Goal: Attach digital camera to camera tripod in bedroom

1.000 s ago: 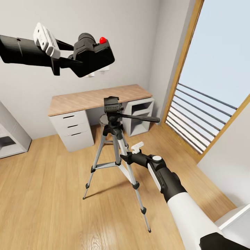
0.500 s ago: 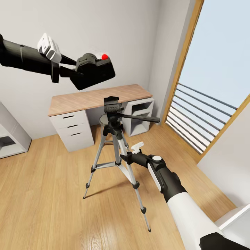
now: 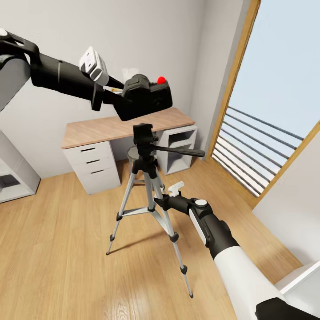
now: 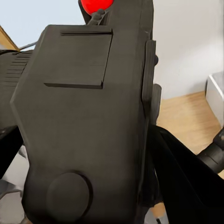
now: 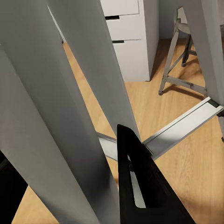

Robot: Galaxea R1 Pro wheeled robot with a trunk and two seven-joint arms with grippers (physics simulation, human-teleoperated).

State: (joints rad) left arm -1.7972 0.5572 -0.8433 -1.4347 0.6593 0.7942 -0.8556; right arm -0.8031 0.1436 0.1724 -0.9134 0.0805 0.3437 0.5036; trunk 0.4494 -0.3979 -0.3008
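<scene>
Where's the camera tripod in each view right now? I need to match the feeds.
Head view: camera tripod stands mid-frame before the desk.
Left wrist view: the digital camera covers most of the frame; I can't make out the tripod.
Right wrist view: its silver legs loom close.
Shared landmark: the desk drawers.

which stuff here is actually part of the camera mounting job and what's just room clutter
Part of the job:
- camera, held in the left gripper
- tripod, steadied at a leg by the right gripper

Just in the room:
- desk with drawers
- window railing
- stool behind the tripod
</scene>
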